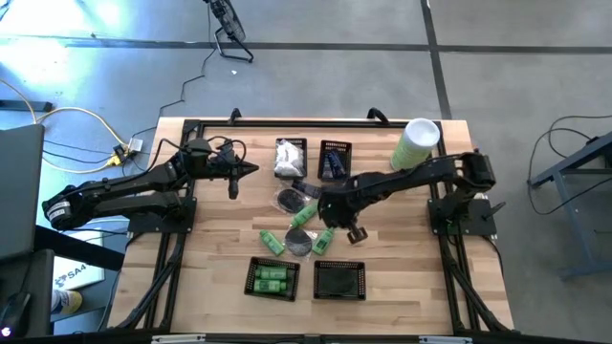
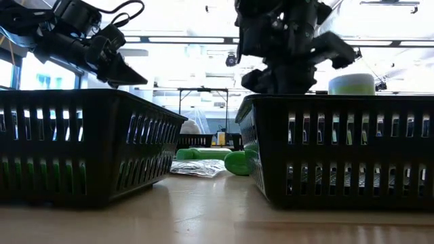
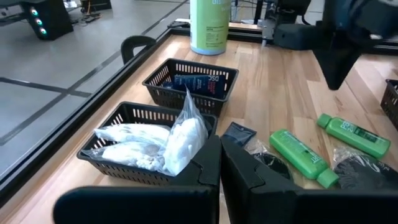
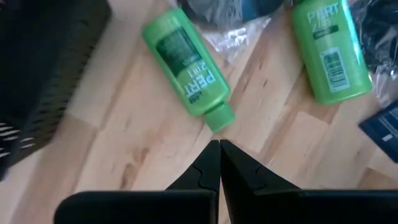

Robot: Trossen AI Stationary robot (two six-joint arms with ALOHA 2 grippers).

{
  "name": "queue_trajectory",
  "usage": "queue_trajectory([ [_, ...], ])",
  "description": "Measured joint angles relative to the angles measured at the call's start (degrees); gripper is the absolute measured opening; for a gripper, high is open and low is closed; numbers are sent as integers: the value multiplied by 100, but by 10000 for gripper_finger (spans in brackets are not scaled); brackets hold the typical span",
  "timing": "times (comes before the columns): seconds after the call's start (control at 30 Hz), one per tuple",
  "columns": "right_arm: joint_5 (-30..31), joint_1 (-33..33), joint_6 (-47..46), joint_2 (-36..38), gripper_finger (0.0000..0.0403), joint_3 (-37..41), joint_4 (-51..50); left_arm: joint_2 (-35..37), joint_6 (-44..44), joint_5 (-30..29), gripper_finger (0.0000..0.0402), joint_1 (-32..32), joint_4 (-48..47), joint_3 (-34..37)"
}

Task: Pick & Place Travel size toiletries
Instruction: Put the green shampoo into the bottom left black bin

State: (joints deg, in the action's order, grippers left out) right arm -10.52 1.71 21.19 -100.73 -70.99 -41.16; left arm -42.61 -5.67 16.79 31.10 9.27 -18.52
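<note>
Loose green bottles point(image 1: 304, 216) and clear-wrapped bits point(image 1: 290, 199) lie mid-table between four black baskets point(image 1: 334, 159); one near basket holds more green bottles point(image 1: 271, 278). Right gripper point(image 4: 219, 149) hovers just above them, fingers pressed together, empty. Left gripper point(image 1: 251, 170), likewise closed and empty, waits beside the packet basket point(image 3: 146, 140).

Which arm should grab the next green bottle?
The right, probably. Its claw, shut, hangs just above a loose green bottle on the table. The left claw is off by the basket of white packets, farther from the bottles.
</note>
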Motion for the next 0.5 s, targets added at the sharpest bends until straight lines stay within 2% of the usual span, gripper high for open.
queue_trajectory([
  [0.1, -301, -168, 42, 305, 3, 307, 343, 0, 2, -1, 0, 1, 14, -2],
  [0.5, -230, -287, 123, 1297, 3, 1773, 1865, 2, 7, 1, 0, 1, -6, -4],
])
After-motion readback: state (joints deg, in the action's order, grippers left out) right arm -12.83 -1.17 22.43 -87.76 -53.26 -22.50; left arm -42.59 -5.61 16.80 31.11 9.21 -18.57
